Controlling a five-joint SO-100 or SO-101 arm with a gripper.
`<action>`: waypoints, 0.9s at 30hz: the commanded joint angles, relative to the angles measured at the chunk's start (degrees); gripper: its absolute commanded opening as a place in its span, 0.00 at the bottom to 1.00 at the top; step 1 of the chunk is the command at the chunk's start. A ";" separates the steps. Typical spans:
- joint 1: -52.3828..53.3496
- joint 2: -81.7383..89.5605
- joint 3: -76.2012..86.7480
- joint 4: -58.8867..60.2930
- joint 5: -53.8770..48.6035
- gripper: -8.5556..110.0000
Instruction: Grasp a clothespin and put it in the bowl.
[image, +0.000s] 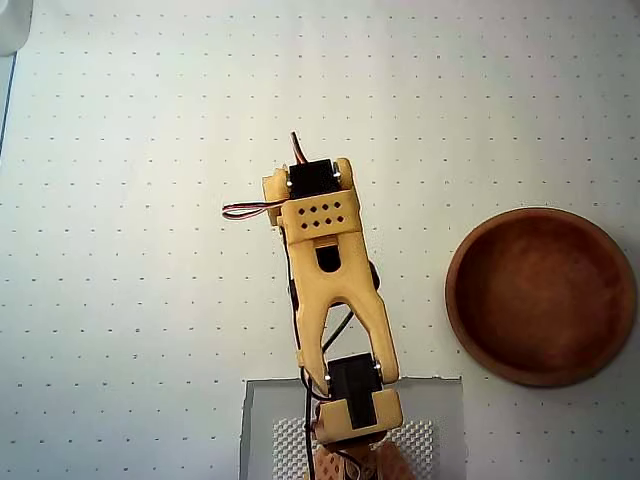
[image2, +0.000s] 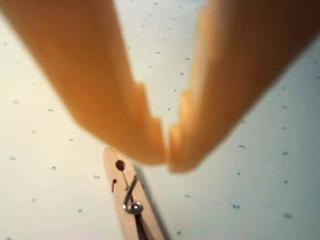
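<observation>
Wrist view shows the gripper (image2: 167, 157) with fingertips pressed together and holding nothing, just above the clothespin (image2: 131, 197) lying flat on the dotted mat (image2: 260, 170); light, stiff and small, it looks best pinched across its wooden slats near the spring.

One clothespin (image2: 131, 200), one bowl (image: 541, 296), one arm (image: 335, 290).

Yellow arm (image: 335, 290) in the overhead view, extending from its base at 6 o'clock toward 12 o'clock, wrist uppermost. Wrist view: gripper (image2: 167, 152) with both fingertips meeting, tips pointing toward 6 o'clock, nothing between them.
</observation>
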 joint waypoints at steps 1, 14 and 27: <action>0.09 -2.20 -3.87 -0.53 -1.32 0.05; 2.46 -17.49 -16.44 0.09 -2.20 0.05; 5.36 -24.87 -22.85 0.26 -4.83 0.20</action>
